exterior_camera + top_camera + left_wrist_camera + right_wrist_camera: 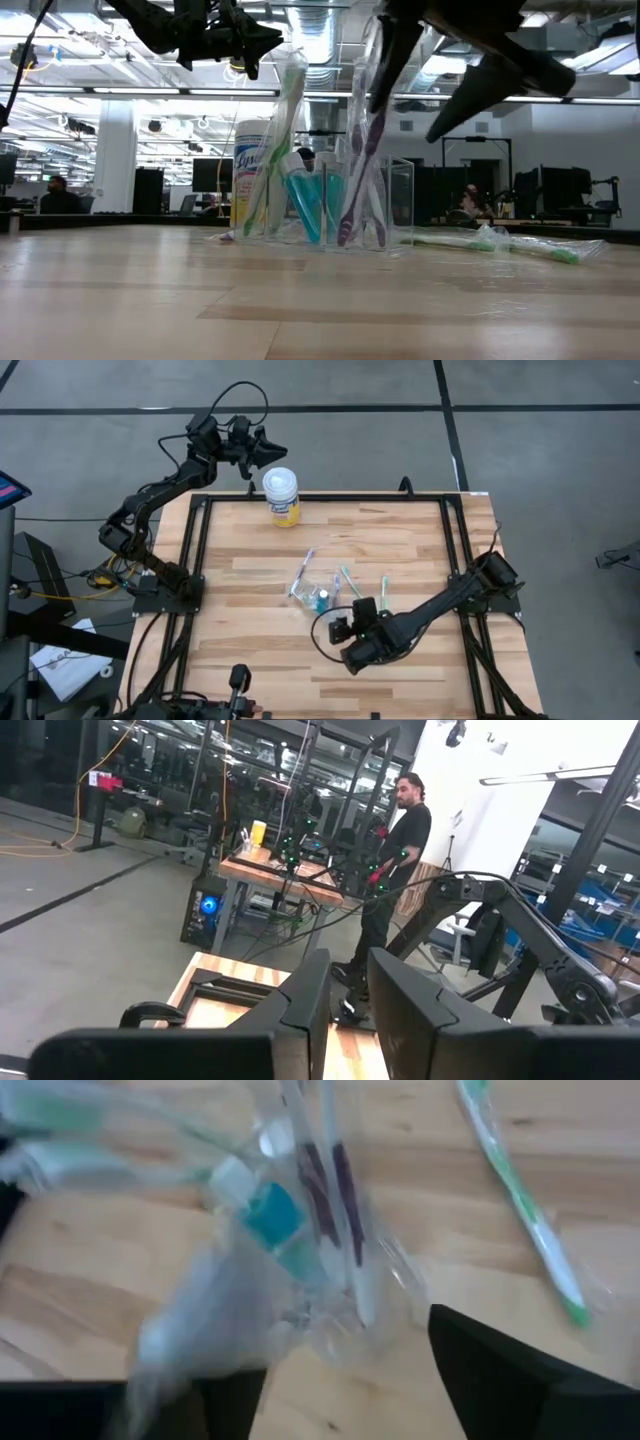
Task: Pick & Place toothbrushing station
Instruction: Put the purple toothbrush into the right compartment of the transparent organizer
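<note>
The right gripper is closest, with its two dark fingers spread wide and holding nothing, just at 4 o'clock from the clear plastic cup near the middle of the wooden table. To do this step well, I think it should lift straight away without bumping the thin cup, which holds smooth skinny toothbrushes and a blue toothpaste tube, then go for the green toothbrush lying flat at 3 o'clock from the cup. The left gripper waits up at 11 o'clock by a white and yellow wipes tub, its fingers close together with a small gap and nothing between them.
</note>
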`<state>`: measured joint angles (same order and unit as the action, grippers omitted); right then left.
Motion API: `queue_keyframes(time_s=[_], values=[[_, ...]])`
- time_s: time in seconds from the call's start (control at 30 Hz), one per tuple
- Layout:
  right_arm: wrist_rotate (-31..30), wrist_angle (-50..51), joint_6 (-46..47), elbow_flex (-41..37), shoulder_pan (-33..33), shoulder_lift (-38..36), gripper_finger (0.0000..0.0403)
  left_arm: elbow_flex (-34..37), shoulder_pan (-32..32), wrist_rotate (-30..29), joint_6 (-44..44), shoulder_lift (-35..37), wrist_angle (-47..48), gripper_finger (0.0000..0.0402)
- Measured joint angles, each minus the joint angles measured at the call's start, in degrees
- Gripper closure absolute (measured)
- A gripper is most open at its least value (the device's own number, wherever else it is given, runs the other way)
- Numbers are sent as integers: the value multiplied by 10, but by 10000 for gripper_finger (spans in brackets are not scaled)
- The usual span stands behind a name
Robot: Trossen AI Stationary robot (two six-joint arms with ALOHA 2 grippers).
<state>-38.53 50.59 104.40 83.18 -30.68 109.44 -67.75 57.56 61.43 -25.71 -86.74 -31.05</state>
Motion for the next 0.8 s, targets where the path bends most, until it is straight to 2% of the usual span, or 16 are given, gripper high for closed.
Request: queue_keyframes(time_s=[0.17,0.33,0.67,0.8], values=[[29,16,0,-1,-14,-12,132,0,0,0,0,0,0,334],[29,33,0,1,-27,-34,132,0,0,0,-1,0,-1,334],[6,38,-75,4,-27,-128,132,0,0,0,-3,0,0,334],[-24,46,-117,4,-25,-179,132,0,0,3,-2,0,15,334]])
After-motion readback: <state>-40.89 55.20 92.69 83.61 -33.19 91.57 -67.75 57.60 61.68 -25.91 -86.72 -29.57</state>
